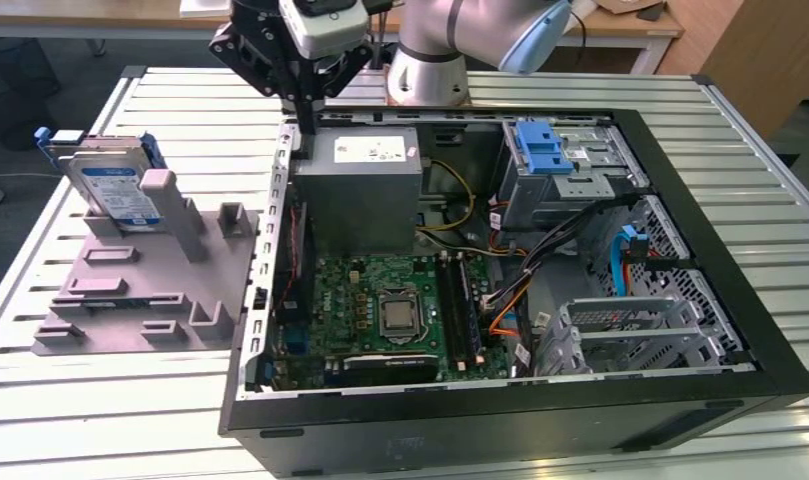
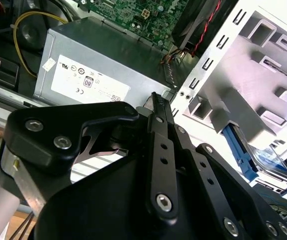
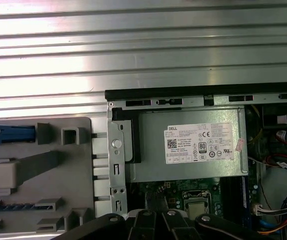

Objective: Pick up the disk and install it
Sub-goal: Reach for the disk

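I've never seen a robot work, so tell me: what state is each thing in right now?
disk: standing upright in the grey holder, not gripped.
computer case: lying on its side, open, insides exposed.
gripper: shut, empty, above the computer case's edge.

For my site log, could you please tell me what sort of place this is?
Probably a robotics lab workbench for computer assembly: a robot arm stands at a slatted metal table beside an open computer case, and a grey fixture holds the disk on edge.

Slatted metal table point(image 1: 97, 400), wooden desk point(image 1: 84, 20) behind
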